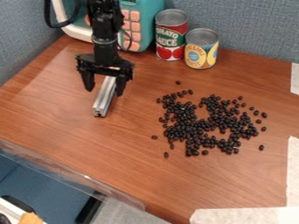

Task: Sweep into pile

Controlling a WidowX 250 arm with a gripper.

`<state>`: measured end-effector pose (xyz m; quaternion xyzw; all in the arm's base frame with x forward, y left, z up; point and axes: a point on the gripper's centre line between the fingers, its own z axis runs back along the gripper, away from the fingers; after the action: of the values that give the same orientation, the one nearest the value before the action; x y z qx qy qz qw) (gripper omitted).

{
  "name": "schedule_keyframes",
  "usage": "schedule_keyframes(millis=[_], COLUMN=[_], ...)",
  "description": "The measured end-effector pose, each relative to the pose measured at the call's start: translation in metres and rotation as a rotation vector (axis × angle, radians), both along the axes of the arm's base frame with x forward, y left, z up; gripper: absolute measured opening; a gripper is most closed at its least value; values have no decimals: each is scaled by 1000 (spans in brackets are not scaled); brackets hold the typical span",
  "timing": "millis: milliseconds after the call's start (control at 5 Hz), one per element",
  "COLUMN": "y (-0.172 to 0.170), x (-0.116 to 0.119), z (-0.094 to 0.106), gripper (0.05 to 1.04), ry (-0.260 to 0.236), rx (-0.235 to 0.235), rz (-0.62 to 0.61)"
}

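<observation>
On wooden table, scattered black beans, pale strips; blue fabric partition behind; end effector spread wide.

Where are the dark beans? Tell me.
In the camera view, the beans lie scattered right of centre on the wooden table, in front of the yellow-labelled can.

Two cylindrical metal cans, one with a red-and-green label and one with a yellow label; one long, straight, silvery metal bar; one teal-and-white plastic toy with square pink buttons; one black two-finger gripper; three flat, off-white, straight-edged strips; one brown wood-grain tabletop; small, oval, black beans by the dozens, too crowded for an exact count.
</observation>
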<state>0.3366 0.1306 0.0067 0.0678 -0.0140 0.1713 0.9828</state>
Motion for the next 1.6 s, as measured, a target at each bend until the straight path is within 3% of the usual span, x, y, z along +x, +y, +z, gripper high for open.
schedule_keyframes(millis=[200,400,600,800,1400,1600], y=[-1,-1,-2,-2,-30,-72], x=[0,1,2,1,11,23], z=[-1,-1,-2,-2,-4,-2], gripper=[961,776,445,354,354,354], ry=[-2,-10,-18,-18,-29,-36], rx=[-6,-8,-12,-13,-71,-89], rz=[-4,0,7,6,-79,-190])
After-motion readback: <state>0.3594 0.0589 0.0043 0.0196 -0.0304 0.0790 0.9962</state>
